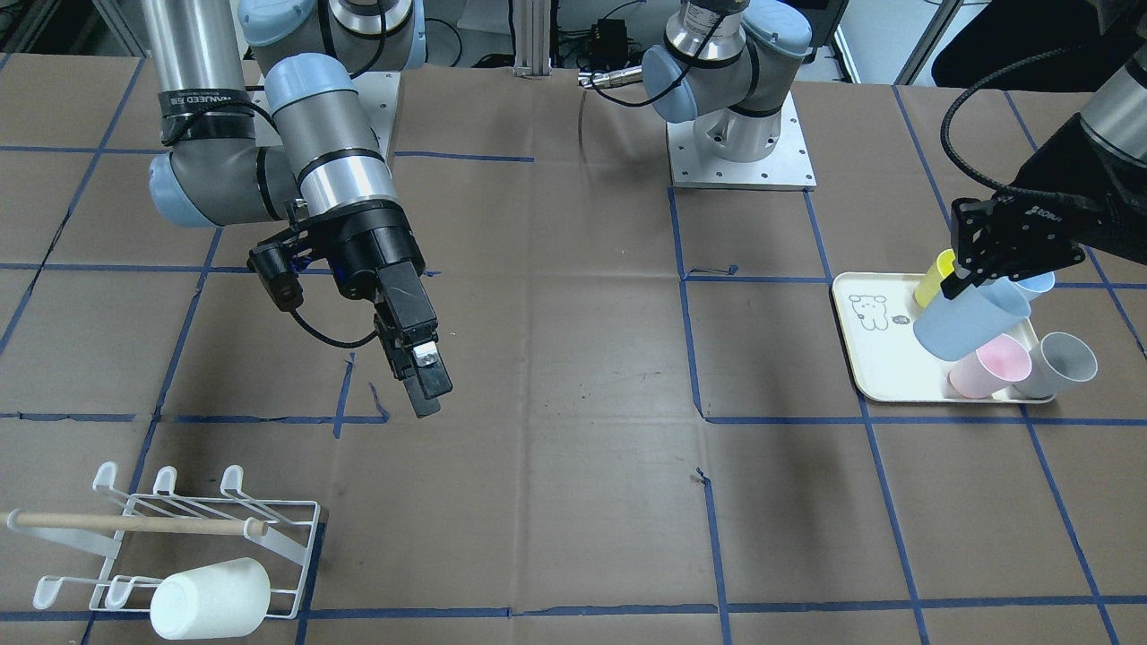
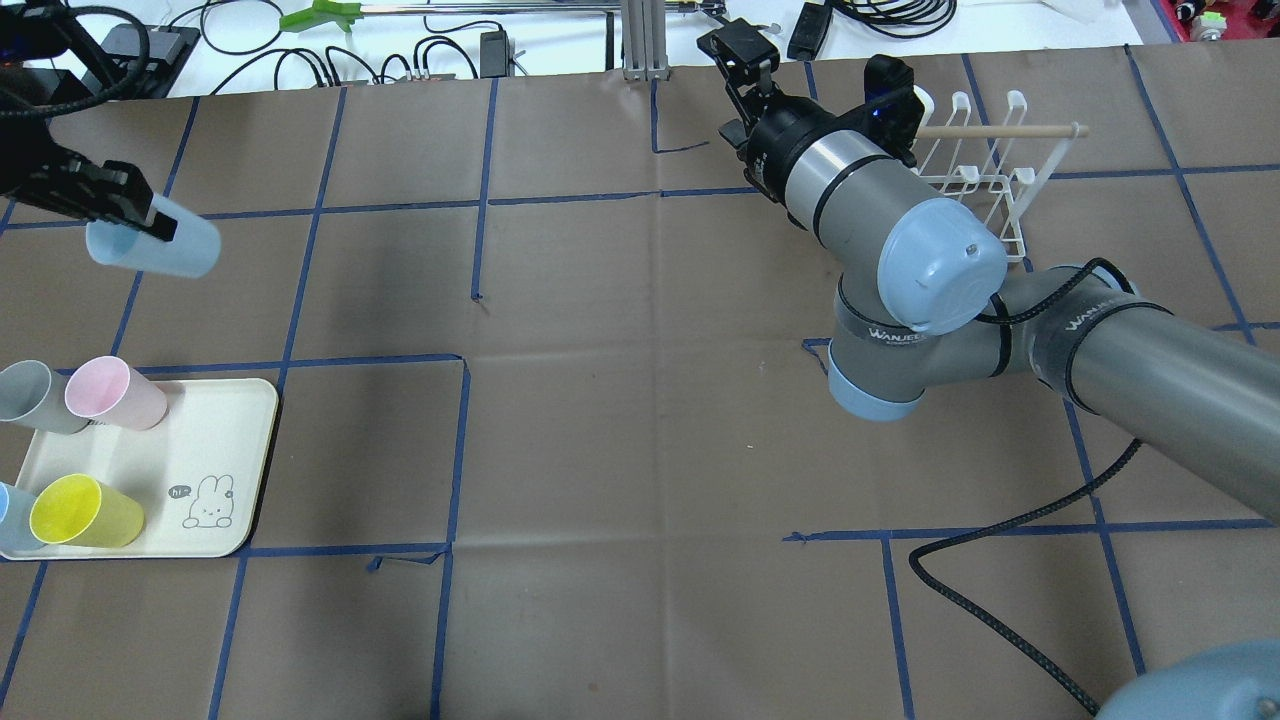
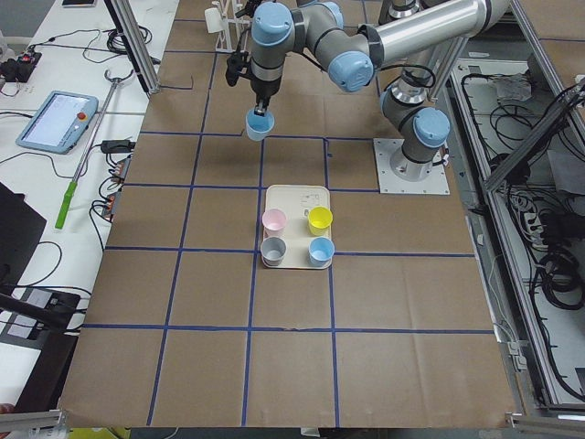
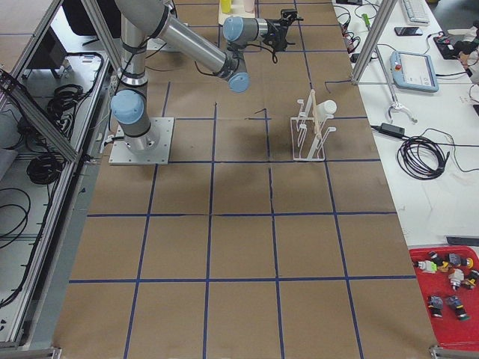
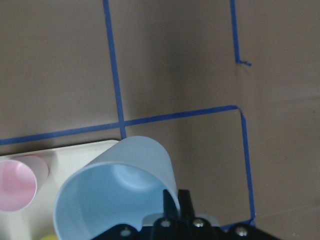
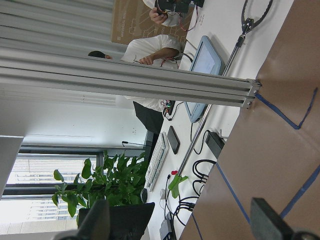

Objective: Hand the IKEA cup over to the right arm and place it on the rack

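Left end effector point(image 1: 961, 285) — gripping blue cup point(image 1: 978, 321).

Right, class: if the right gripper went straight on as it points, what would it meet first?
Probably nothing on the table: the right gripper aims past its far edge, towards the aluminium post and white desk beyond. The rack sits off-line. Depth is unclear.

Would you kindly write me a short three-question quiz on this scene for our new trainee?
1. True or false: the left arm's jaws grip a light blue plastic cup.
2. How many cups sit on the cream plastic tray?
3. What lies on the white wire rack? A: a white plastic cup. B: a yellow bowl. C: nothing.
Key: 1 true; 2 four; 3 A.
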{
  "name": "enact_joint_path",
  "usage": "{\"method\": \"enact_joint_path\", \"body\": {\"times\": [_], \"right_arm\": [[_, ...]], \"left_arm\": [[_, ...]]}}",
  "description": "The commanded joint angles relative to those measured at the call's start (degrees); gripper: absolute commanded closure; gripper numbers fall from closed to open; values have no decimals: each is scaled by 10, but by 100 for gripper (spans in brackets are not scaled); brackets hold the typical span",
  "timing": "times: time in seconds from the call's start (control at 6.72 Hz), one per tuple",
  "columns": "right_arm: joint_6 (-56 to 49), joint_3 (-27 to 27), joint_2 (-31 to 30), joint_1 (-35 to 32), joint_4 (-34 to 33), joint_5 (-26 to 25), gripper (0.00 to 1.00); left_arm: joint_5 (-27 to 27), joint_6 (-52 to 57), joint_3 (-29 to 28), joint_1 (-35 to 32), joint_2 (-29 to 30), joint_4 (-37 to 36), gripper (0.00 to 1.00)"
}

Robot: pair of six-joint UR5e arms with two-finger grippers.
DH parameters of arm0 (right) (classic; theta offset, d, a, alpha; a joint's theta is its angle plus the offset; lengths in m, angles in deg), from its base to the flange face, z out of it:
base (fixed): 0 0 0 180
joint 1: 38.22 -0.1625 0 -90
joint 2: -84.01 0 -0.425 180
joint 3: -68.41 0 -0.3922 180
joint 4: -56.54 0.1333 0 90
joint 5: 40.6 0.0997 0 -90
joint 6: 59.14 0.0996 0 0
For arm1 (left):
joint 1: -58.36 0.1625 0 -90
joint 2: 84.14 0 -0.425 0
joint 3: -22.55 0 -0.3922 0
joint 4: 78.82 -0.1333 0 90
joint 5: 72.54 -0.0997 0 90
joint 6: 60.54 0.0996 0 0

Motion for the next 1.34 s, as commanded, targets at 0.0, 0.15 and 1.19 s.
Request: {"method": "enact_joint_path", "body": {"times": [0.0,0.15,1.19], "right_arm": [[-1,-1,-2,1,1,-5,0],[1,0,-2,1,0,-5,0],[95,0,5,6,-1,50,0]], "left_arm": [[152,10,26,-24,6,-101,100],[207,22,56,-31,0,-139,100],[518,112,228,-80,72,-502,99]]}}
